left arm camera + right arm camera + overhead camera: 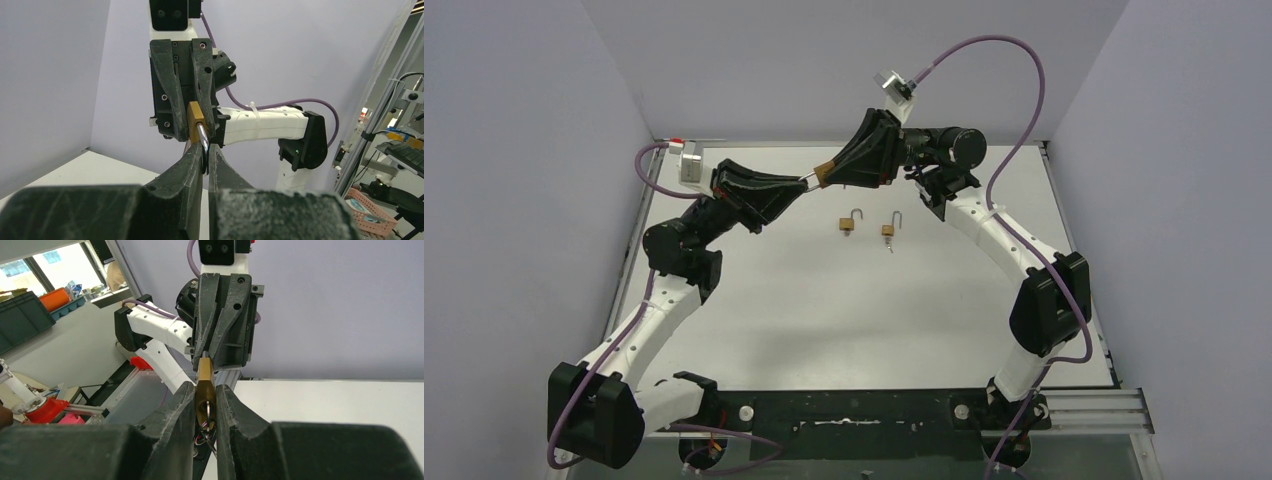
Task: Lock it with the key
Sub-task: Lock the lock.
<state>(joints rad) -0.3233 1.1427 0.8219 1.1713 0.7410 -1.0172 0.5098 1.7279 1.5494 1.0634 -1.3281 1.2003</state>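
Padlock [204, 371] sits in the air over the far edge of the bench [824, 330]. My right hand [205, 389] is clamped on its brass body, and my left hand [204, 151] is pinched tight on the steel shackle [202, 134]. I judge this to be the pressing-home step, though I cannot tell whether the shackle has seated. Something dark hangs under the body; it may be the key, but it is too blurred to call. The key turn looks left to do. A spare padlock [848, 222] and a second spare [889, 230] lie open mid-bench, well clear below. The back wall is near behind both wrists, so free room lies toward the near edge.
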